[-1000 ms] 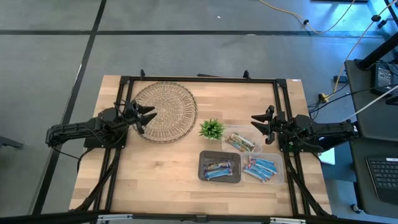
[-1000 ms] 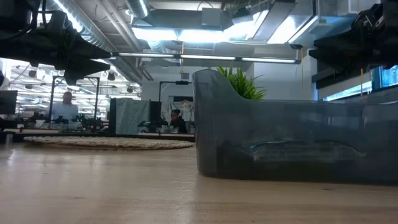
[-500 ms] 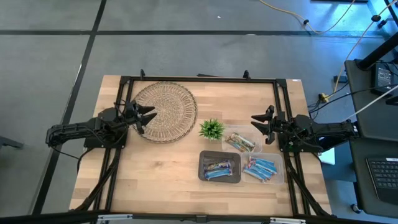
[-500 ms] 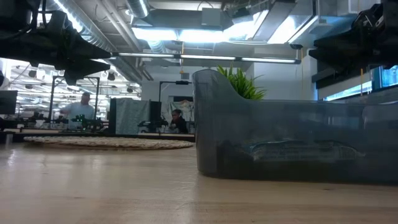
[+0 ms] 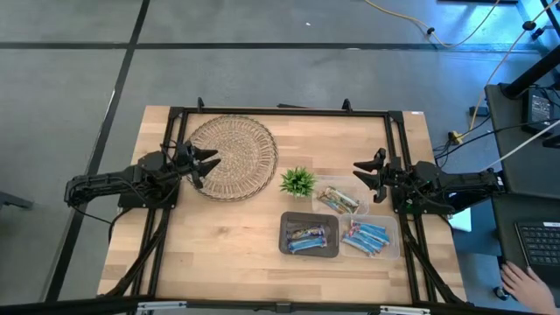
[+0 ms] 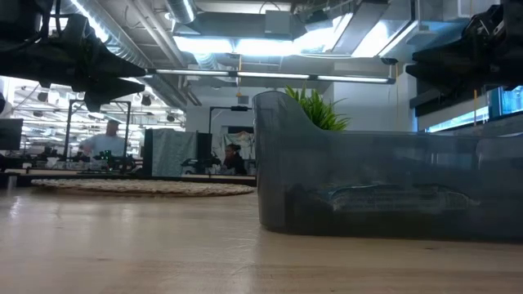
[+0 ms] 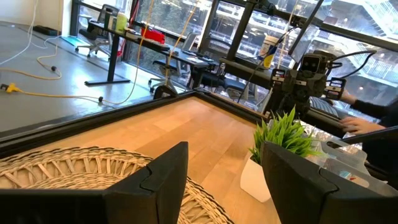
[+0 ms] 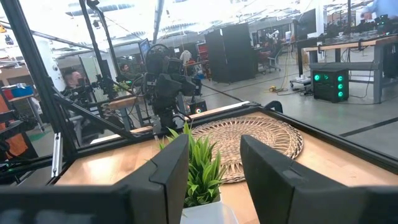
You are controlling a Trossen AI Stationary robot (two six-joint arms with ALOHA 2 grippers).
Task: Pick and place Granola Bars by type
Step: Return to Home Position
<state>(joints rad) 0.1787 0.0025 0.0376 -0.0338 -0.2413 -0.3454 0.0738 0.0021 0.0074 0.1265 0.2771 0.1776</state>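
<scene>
OK, granola bars [image 5: 306, 236] all sit in the black bin [image 5: 283, 234] and two clear bins [image 5: 396, 241]. Left tool [image 5: 208, 168] is over the mat [image 5: 241, 149], right tool [image 5: 362, 179] just beside the clear bins; both have fingers apart, empty. I'd worry about the right arm clipping a bin on any low move.

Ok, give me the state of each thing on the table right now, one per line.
Left gripper: open, holding nothing.
Right gripper: open, holding nothing.
Black bin: upright, granola bars inside.
Upper clear bin: granola bars inside.
Lower clear bin: granola bars inside.
Plant: upright.
Woven mat: lying flat.
</scene>
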